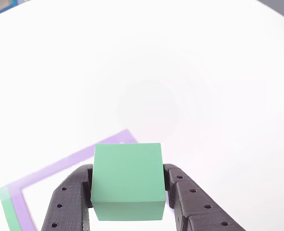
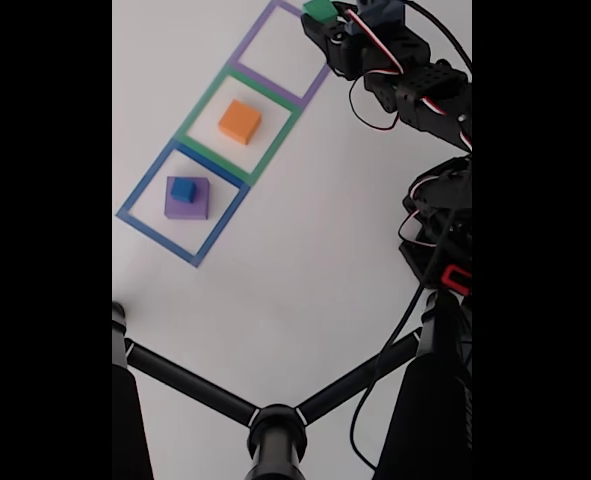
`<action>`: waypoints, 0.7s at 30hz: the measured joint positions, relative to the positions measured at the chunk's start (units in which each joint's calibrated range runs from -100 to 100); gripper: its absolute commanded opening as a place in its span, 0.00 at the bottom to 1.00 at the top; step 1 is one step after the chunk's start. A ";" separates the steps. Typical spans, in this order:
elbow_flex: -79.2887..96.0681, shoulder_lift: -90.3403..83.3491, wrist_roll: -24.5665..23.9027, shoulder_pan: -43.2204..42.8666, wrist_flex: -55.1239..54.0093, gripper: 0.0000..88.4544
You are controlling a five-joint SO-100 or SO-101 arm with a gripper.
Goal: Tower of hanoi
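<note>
Fixed view: arm stretched to the far end of the counter, green block gripped over the purple outline.

Hand is clamped on the green block, black fingers pressing both sides, block lifted clear of the white counter in the other view, purple tape just behind and below it. Fixed view adds the rest: orange block alone inside the green outline, blue block sitting on the purple block inside the blue outline.
</note>
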 measured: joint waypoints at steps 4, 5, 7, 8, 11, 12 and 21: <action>-0.09 11.31 0.00 -0.98 -12.92 0.07; -0.17 13.85 0.00 -1.31 -15.33 0.07; -0.61 18.57 0.59 -1.96 -19.66 0.06; -0.87 20.51 0.59 -2.21 -21.59 0.06; -1.74 26.00 0.59 -2.54 -26.57 0.06; -2.00 27.61 0.59 -2.70 -28.25 0.06; -5.22 37.32 0.59 -2.87 -35.39 0.07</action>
